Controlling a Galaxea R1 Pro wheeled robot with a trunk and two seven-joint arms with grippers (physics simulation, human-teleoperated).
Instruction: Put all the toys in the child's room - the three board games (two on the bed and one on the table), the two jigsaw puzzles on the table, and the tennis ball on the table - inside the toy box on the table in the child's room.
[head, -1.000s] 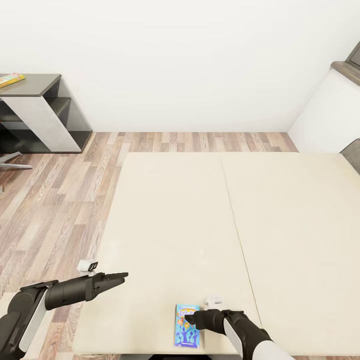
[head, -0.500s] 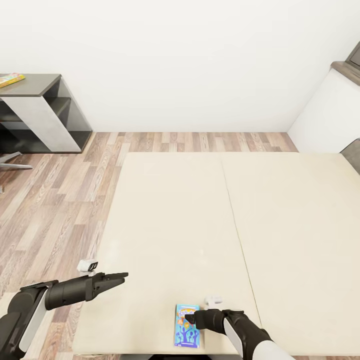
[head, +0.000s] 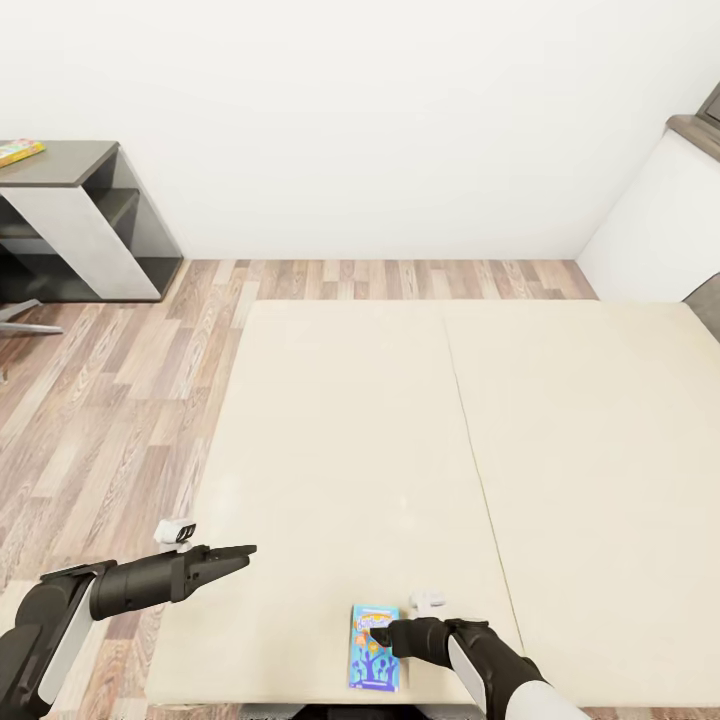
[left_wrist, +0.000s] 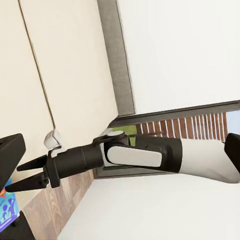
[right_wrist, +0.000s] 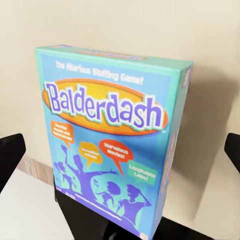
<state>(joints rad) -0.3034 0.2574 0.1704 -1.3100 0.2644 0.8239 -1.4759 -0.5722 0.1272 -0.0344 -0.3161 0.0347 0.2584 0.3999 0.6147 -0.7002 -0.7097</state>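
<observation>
We are at the bed (head: 400, 420), early in the job as far as these views let us judge. The blue board game (head: 375, 650), the "Balderdash" box, lies flat on the mattress at the near edge, right under our right gripper (head: 382, 634). From the right wrist camera the box (right_wrist: 110, 135) sits between the two dark fingertips (right_wrist: 10, 155), which stand wide to either side and do not touch it, so it is framed but not gripped. We see no second game on the bed; whether it is already stowed we cannot tell. Far off, on the dark wing of the table (head: 70, 165), one colourful flat item (head: 20, 152) rests, too small here to name for sure, perhaps a game or a puzzle. So this box is not yet lifted, let alone carried to the toy box.

Our left gripper (head: 240, 551) hangs well apart from the box, out over the bed's side edge, empty, its jaws wide open.

Against the frame of a second ago, both arms hold the same places; the box and the far part of the room sit slightly higher in the picture, so our whole body has moved a little.
</observation>
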